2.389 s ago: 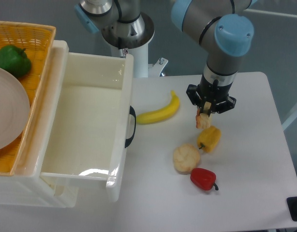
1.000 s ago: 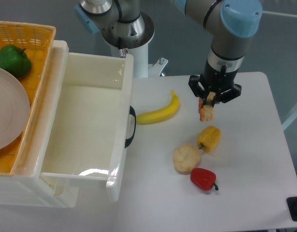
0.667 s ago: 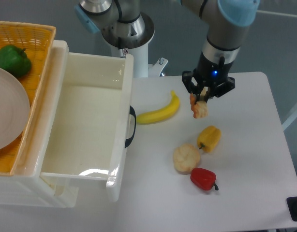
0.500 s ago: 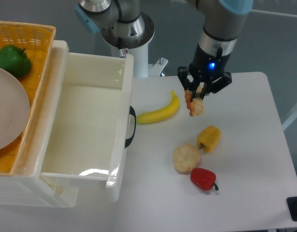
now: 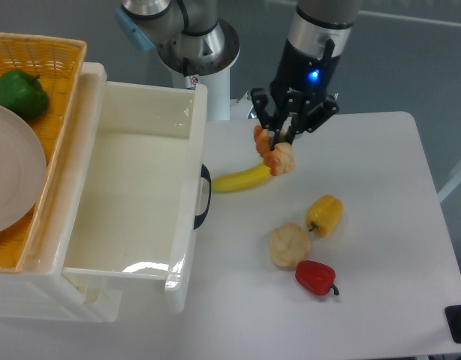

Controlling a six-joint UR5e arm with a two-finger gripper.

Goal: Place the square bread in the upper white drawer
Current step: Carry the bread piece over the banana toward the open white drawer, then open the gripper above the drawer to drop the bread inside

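One small lumpy tan-orange square bread (image 5: 275, 156) with pale cream patches hangs in the air, pinched between the two black fingers of the end effector (image 5: 281, 141), which are closed down on its top. It sits above the far right tip of the curved yellow banana (image 5: 240, 178) lying on the white bench (image 5: 381, 247), to the right of the large glossy white upper drawer (image 5: 133, 196). That drawer stands pulled open, its deep inside bare and shiny, with a curved black handle (image 5: 203, 196) on its right-hand front wall. The bread is well apart from the drawer, not over its opening. A blue light glows on the wrist of the grey arm (image 5: 314, 45) just above the end effector. Nearer the camera on the bench lie a yellow pepper (image 5: 325, 214), a larger pale cream rounded lump (image 5: 289, 244) just to its left, and a red pepper (image 5: 315, 277) close below the two. At the far left, an orange woven basket (image 5: 44, 75) holds a green pepper (image 5: 19, 93) and a pale round plate (image 5: 13, 180), the pepper resting at the plate's far edge.
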